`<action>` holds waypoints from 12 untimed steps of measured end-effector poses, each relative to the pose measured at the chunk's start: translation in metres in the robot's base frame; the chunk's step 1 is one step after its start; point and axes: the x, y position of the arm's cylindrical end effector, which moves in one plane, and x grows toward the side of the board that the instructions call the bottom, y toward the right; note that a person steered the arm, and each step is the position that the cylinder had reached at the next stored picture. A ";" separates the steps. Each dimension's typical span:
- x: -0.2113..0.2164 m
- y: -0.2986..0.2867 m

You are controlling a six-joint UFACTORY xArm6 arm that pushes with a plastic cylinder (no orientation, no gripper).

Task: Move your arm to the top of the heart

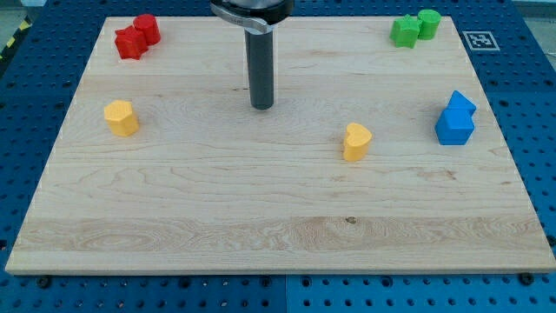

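My tip (261, 106) rests on the wooden worktop (261, 226) a little toward the top edge from the middle, with nothing touching it. There are no jaws on this rig, only the straight rod, so nothing can be said of them being apart or together.

The yellow heart (356, 142) lies toward the right edge and slightly nearer the bottom edge than my tip, well apart from it. I judge the move barely begun: my tip needs to travel toward the right edge and end just on the top-edge side of the heart. The path between looks free of blocks, so a direct slide should do, provided I stop short and do not nudge the heart.

The other blocks sit out near the edges, probably as distractors:
- a yellow block (122, 117), roughly hexagonal, near the left edge
- two red blocks (137, 36) touching in the top left corner
- two green blocks (414, 27) touching in the top right corner
- two blue blocks (455, 119) touching by the right edge
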 end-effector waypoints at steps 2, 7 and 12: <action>-0.001 0.009; -0.005 0.042; -0.009 0.084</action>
